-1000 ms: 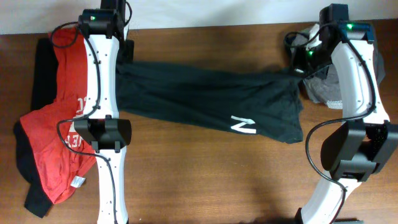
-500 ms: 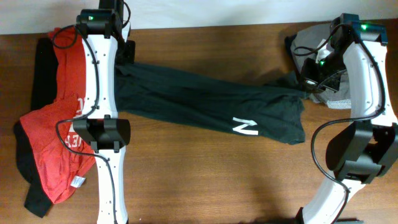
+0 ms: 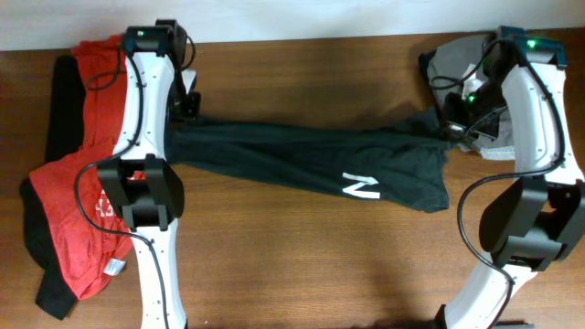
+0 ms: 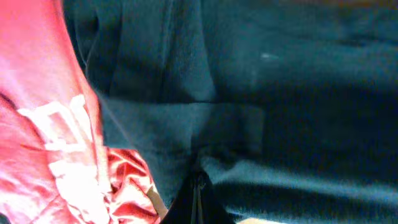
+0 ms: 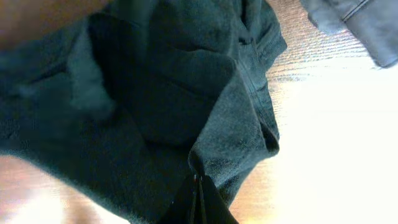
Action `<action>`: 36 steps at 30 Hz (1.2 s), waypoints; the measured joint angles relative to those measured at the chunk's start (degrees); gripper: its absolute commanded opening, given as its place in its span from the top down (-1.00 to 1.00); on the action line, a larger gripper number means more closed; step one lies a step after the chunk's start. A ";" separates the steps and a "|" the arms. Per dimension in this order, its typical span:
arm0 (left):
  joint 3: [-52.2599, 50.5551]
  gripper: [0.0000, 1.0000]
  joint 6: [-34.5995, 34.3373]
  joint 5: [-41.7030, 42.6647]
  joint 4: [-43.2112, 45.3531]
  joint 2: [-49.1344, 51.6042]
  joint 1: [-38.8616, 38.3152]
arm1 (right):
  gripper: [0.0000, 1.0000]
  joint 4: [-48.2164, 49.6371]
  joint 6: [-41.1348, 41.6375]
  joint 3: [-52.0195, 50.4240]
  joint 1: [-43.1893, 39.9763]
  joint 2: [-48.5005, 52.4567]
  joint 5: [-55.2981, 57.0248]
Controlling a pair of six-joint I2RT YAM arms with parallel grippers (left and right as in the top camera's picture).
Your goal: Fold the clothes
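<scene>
Wooden surface (image 3: pixel 302 265) below a pale wall strip (image 3: pixel 320 16). At the left jaws: pressed together, pinching a fold of the dark shirt (image 4: pixel 280 93), seen up close from the wrist, with the red shirt (image 4: pixel 37 93) and its white print just beside the pinch. At the right jaws: likewise pressed together, pinching a bunched edge of the same dark shirt (image 5: pixel 155 93), with bare surface (image 5: pixel 298 56) to one side and a corner of a grey garment (image 5: pixel 360 25) near the top of that wrist view.

From overhead, dark shirt (image 3: pixel 302 160) drawn out as a long, narrow band between the two pinch points, across the middle of the surface. Left end up by the left arm (image 3: pixel 146 110), right end by the right arm (image 3: pixel 539 110). White "N" (image 3: pixel 359 185) showing toward the right end.

Farther left, under the left arm: red shirt (image 3: pixel 69 192), spread loosely over a black garment (image 3: pixel 59 100) at the left edge of the surface. Far right, partly behind the right arm: grey garment (image 3: pixel 452 59), just beside the dark shirt's right end.
</scene>
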 measured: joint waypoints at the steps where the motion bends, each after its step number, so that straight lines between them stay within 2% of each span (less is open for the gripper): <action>1: -1.16 0.98 0.00 -0.02 0.74 0.00 0.26 | 0.92 0.85 -0.17 -1.31 0.00 -0.02 0.11; 10: -5.62 0.98 0.87 -0.17 6.21 0.00 0.92 | 0.92 8.81 -0.35 -14.19 0.00 -0.17 0.52; 18: -9.62 0.98 1.27 -0.20 6.95 0.00 0.94 | 0.92 12.83 -0.33 -21.90 0.00 -0.20 0.94; 27: -19.80 0.99 1.27 -0.24 12.96 -0.02 1.29 | 0.92 13.81 0.11 -22.93 0.00 -0.20 1.92; 32: -21.51 0.96 1.27 -0.22 14.69 -1.01 1.36 | 0.92 13.88 1.79 -22.93 0.00 -0.20 4.98; 34: -21.68 0.78 1.27 -0.22 14.88 -1.11 1.36 | 0.81 13.88 2.05 -22.93 0.00 -0.20 5.44; 35: -21.75 0.62 1.38 -0.24 14.95 -1.16 1.36 | 0.71 13.88 2.21 -22.97 0.00 -0.20 5.66; 36: -21.77 0.38 1.33 -0.68 15.17 -1.18 1.38 | 0.65 13.88 2.43 -23.21 0.00 -0.22 6.32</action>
